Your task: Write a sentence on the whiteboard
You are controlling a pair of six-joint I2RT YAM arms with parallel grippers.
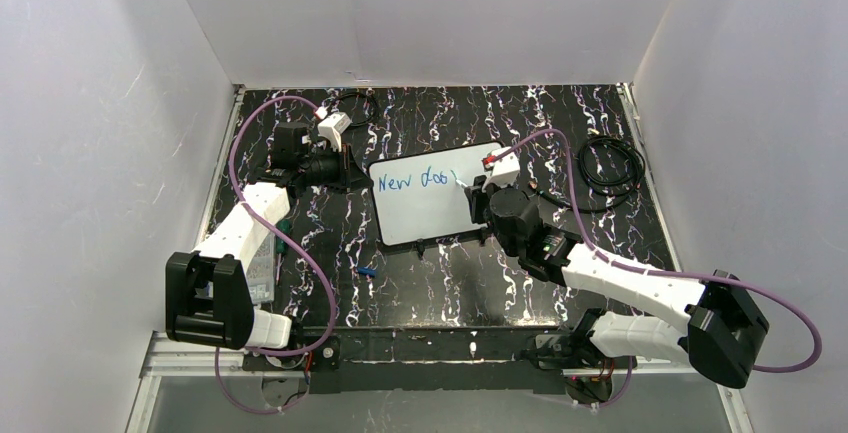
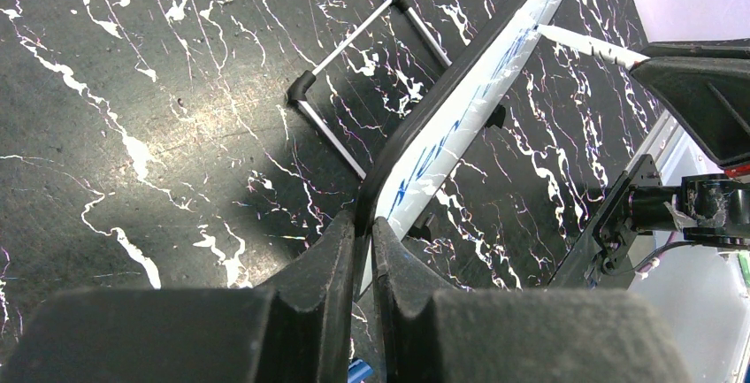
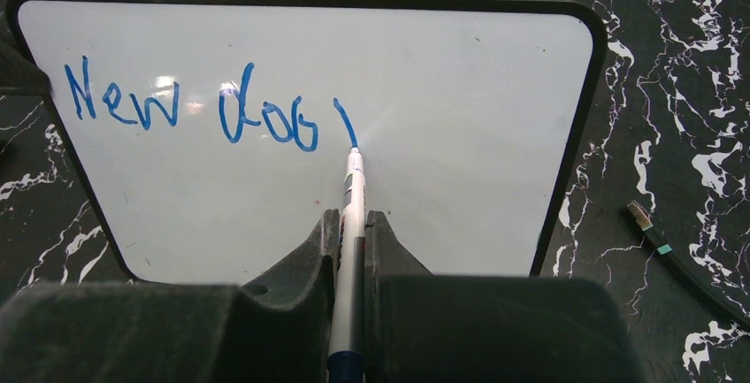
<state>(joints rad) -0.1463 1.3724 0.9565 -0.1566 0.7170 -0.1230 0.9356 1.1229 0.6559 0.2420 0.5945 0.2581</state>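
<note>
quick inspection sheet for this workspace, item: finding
surface: black marbled table, white veins.
job's things: whiteboard; blue sentence unfinished, reads "New doo" plus one stroke; marker tip on the board.
clutter: small blue piece on the table near the board.
grippers: left jaws shut on the whiteboard's left edge; right jaws shut on the marker.
cables: purple cables loop off both arms; black coil at far right.
surroundings: white walls on three sides.
</note>
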